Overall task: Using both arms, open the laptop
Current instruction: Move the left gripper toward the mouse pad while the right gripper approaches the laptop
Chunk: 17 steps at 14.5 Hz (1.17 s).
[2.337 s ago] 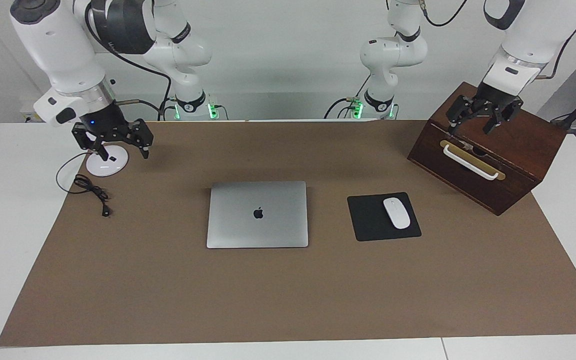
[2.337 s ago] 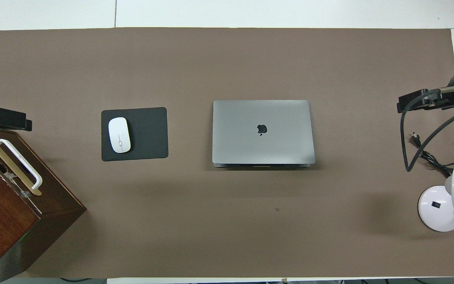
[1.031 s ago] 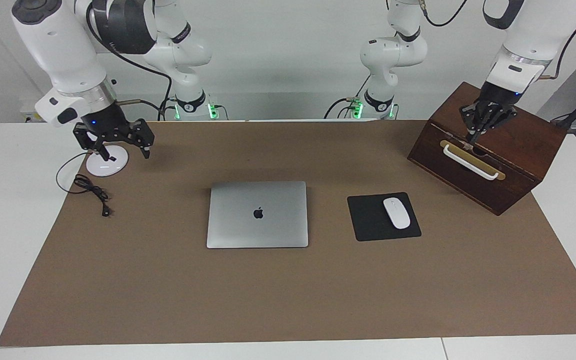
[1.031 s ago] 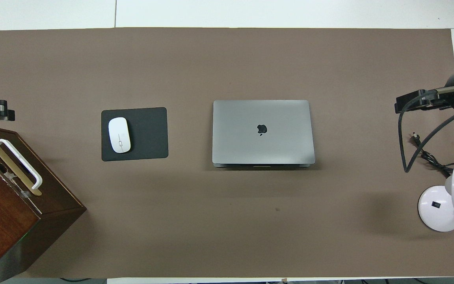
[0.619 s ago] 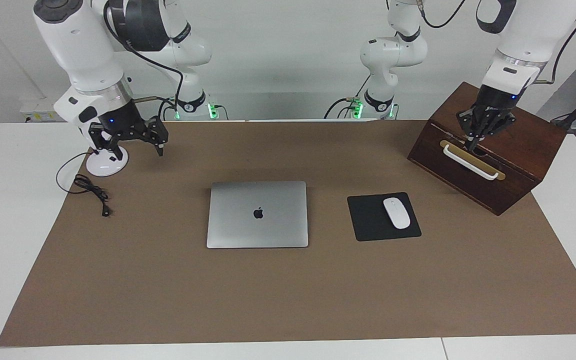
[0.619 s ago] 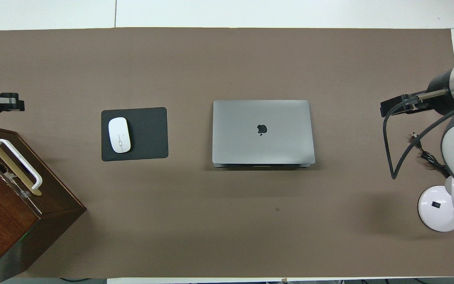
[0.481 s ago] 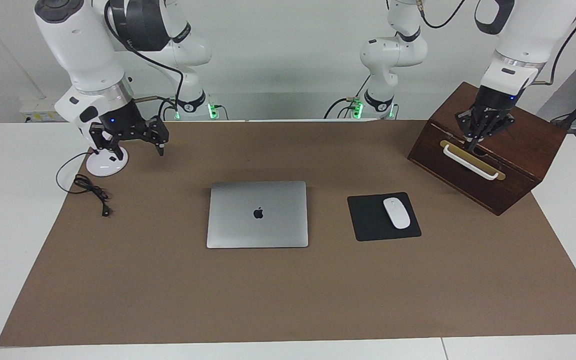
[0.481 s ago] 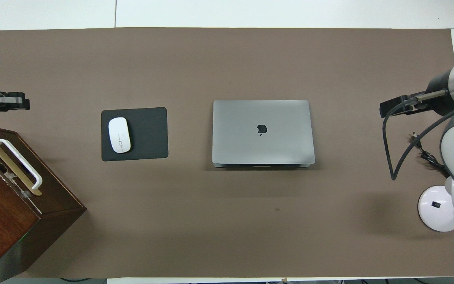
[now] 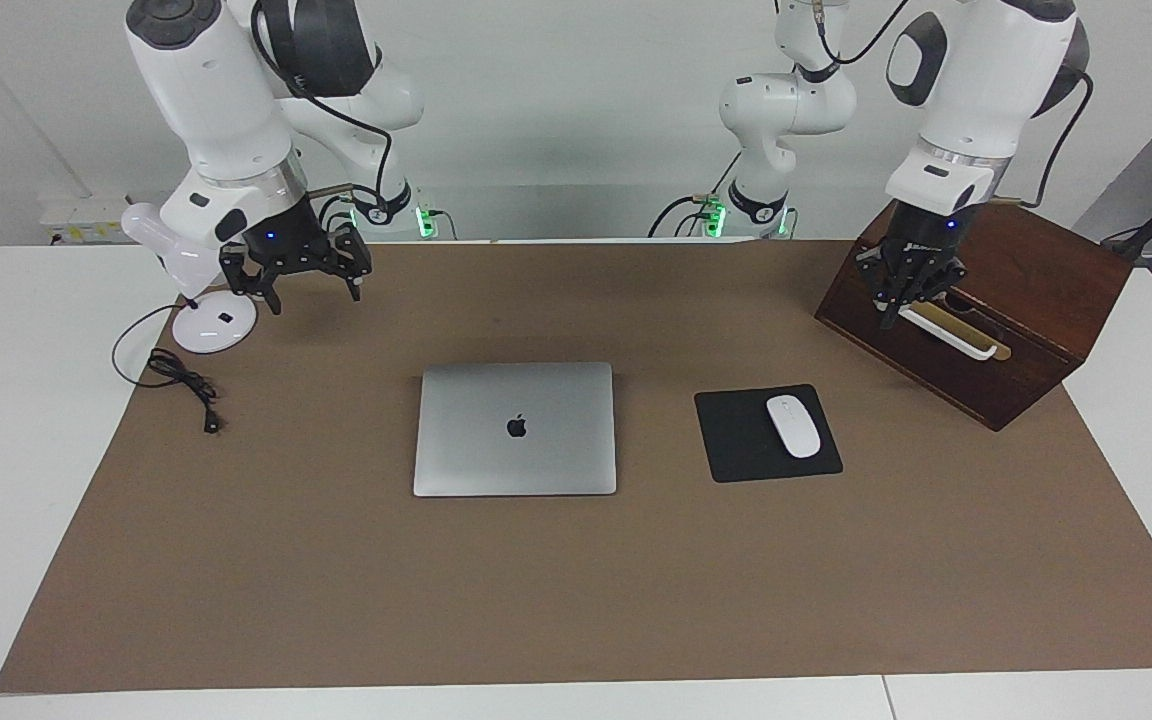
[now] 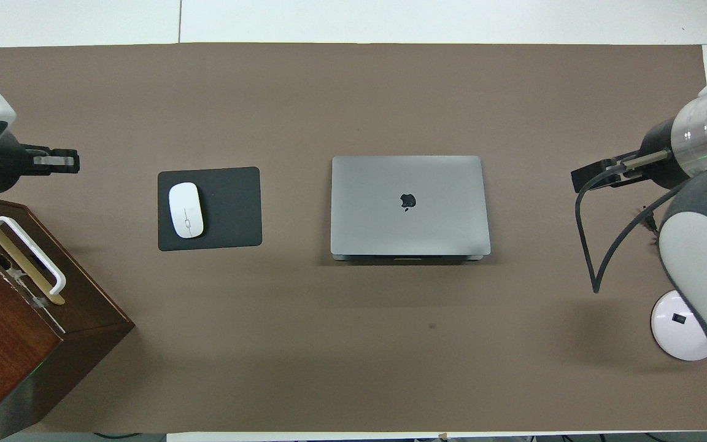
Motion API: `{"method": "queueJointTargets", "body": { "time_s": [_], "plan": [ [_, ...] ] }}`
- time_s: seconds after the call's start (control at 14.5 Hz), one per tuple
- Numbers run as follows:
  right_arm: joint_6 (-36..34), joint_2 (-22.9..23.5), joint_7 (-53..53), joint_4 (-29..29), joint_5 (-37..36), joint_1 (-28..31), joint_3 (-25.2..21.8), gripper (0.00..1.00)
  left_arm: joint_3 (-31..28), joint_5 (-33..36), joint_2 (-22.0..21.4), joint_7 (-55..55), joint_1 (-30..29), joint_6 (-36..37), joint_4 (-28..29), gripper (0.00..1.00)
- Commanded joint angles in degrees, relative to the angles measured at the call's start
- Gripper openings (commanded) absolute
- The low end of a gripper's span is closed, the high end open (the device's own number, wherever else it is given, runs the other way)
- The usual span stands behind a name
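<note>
Both arms have swung inward since the earlier frame, each drawing closer to the middle of the tabletop (image 9: 576, 600). Left hand (image 9: 904, 298), fingertips pressed together and holding nothing, hangs over the brown mat beside a dark wooden box (image 9: 1026, 300) at the left arm's end. Right hand (image 9: 308, 282), fingers spread apart and empty, hangs over the brown mat near a white lamp base (image 9: 213, 325) and a loose black cable (image 9: 181, 380).

Shut and flat, the silver laptop (image 9: 516, 428) lies mid-table, well apart from both hands, beside a white mouse (image 9: 793, 425) on a black mouse pad (image 9: 736, 440).

Judging from this, the approach is the step in hand. To do it well, one hand likely needs to steady the base while the other catches the lid's thin front edge, lifting slowly so the body does not slide or tip
</note>
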State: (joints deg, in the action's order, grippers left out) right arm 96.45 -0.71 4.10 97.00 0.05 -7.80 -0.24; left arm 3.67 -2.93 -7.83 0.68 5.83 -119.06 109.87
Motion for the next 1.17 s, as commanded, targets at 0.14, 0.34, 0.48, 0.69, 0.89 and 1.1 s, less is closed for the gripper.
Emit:
{"method": "queueJointTargets", "body": {
  "time_s": [0.14, 0.34, 0.48, 0.69, 0.89, 1.1],
  "plan": [
    [2.07, -4.03, 2.74, 6.7, 0.04, -2.74, 0.15, 1.0, -0.68, -1.2, -4.47, 1.51, 3.57, -8.37, 9.3, 0.0],
    [8.91, -8.51, 4.69, 15.91, -0.05, -4.4, 0.15, 1.0, -0.68, -1.2, -5.96, 3.62, 5.33, -15.65, 15.36, 0.0],
    [11.47, -9.66, 5.21, 19.53, -2.67, -6.69, 0.15, 1.0, -0.68, -1.2, -6.14, 4.41, 6.03, -19.88, 18.35, 0.0],
    [15.34, -9.66, 5.3, 22.25, -5.92, -9.42, 0.15, 1.0, -0.68, -1.2, -6.06, 5.74, 8.14, -24.54, 21.34, 0.0],
    [19.82, -9.58, 6.09, 26.21, -9.09, -12.06, 0.24, 1.0, -0.77, -1.2, -6.06, 5.91, 11.12, -31.57, 25.91, 0.0],
    [22.2, -9.58, 6.09, 29.29, -12.6, -15.22, 0.24, 1.0, -0.77, -1.2, -5.35, 5.91, 12.27, -35.01, 27.07, 0.0]
  ]
}}
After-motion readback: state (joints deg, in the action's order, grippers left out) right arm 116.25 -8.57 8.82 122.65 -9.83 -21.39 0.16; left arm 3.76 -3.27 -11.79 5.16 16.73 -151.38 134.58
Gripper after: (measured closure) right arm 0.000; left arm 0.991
